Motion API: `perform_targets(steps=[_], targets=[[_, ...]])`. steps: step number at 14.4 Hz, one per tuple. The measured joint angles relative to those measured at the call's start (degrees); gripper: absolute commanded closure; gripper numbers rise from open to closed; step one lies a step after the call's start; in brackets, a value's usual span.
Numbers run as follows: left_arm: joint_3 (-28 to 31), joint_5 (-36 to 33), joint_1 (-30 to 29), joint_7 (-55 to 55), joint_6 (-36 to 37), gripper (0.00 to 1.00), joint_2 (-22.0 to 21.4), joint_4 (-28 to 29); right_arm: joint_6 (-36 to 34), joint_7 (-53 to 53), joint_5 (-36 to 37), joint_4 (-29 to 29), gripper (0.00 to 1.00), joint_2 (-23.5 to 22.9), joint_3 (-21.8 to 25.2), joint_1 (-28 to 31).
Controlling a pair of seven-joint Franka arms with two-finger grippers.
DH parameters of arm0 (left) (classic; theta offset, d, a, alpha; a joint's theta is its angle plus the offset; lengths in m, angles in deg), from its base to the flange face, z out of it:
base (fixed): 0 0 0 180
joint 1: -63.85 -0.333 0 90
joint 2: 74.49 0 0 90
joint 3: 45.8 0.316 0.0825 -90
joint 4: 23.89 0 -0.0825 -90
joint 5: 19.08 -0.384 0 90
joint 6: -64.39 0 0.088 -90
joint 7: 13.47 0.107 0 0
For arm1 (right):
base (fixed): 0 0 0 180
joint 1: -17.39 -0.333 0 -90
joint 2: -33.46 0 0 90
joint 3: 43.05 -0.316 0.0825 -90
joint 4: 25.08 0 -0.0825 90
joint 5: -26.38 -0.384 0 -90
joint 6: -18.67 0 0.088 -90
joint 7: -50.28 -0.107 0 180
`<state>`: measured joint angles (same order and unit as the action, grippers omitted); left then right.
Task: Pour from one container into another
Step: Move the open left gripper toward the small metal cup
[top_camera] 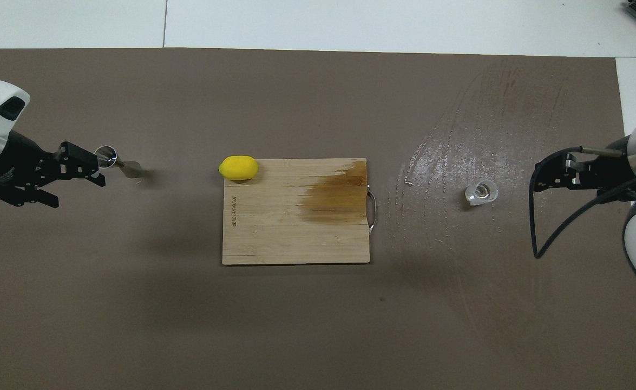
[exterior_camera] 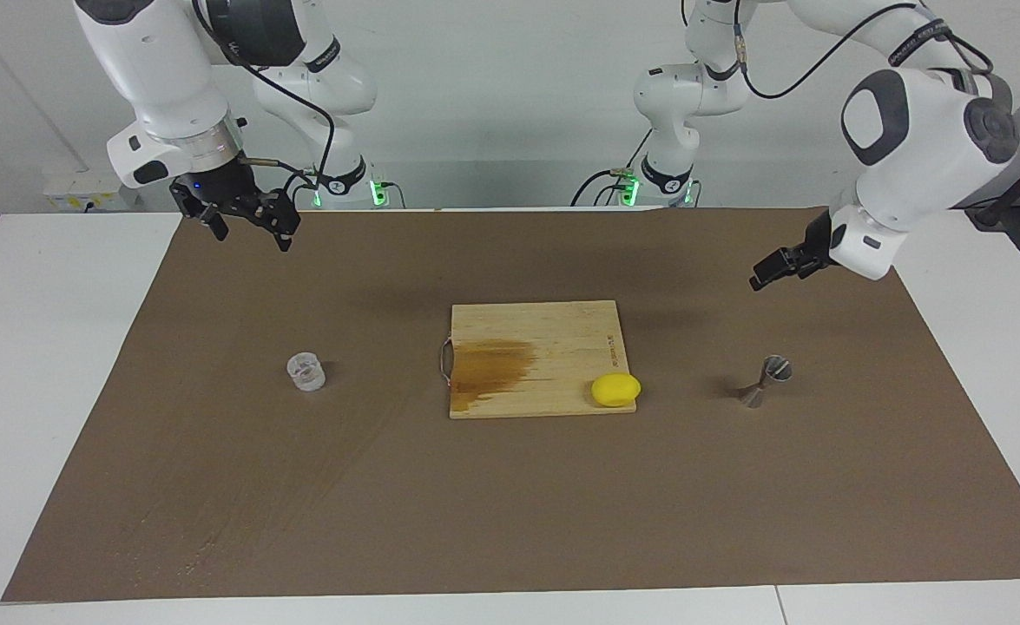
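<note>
Brown matting covers the counter [exterior_camera: 84,286] where the pour has yet to begin: one clear plastic cup [exterior_camera: 306,371] stands untouched toward the right arm's end, one steel jigger [exterior_camera: 765,380] toward the left arm's end, each well in from the edges. One bamboo board [exterior_camera: 536,358] with one lemon [exterior_camera: 615,390] at its corner lies between them. The left tool [top_camera: 52,181], fingers apart and empty, hangs in the air near the jigger; the right tool [exterior_camera: 245,221], also apart, waits over the mat's right side. Grasping, carrying and pouring all remain
</note>
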<state>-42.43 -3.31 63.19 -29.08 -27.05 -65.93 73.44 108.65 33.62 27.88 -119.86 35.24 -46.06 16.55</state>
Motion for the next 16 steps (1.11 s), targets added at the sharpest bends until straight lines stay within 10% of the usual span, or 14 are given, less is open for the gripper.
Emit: perform_targets(steps=[6,16], targets=[[12.18,26.55,-1.60,-15.77,-11.73,0.00,-1.81,14.92,0.00,0.00,0.00,0.00,0.00,0.00,0.00,0.00],[13.51,64.29,-1.84,-38.58,-27.16,0.00,-4.88,34.48,0.00,0.00,0.00,0.00,0.00,0.00,0.00,0.00]])
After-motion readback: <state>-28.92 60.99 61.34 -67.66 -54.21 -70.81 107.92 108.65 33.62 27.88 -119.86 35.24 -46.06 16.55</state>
